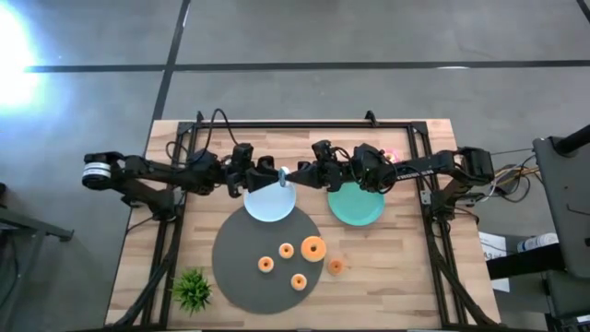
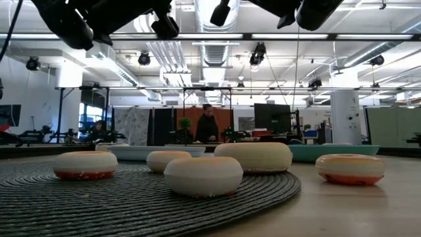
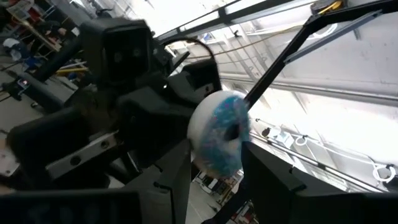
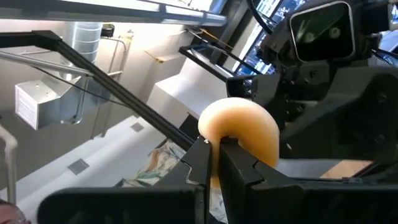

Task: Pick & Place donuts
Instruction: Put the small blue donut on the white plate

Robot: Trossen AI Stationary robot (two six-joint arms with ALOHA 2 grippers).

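In the high view's centre-left, the left gripper [image 1: 277, 177] hung above the top edge of the light blue plate [image 1: 267, 205], its fingers [image 3: 180, 180] pinching a donut with blue icing [image 3: 219, 140] by its rim; so shallow a hold could let the ring twist out. Just right of it, the right gripper [image 1: 302, 173] met it nose to nose, pinching the same donut [image 4: 244, 134] through its hole, beside the green plate [image 1: 355, 207]. Being so close, the two arms risked knocking each other. Lower in the frame, four donuts [image 1: 312, 248] lay on the dark round mat [image 1: 235, 263], and one [image 1: 336, 266] lay just off its right edge.
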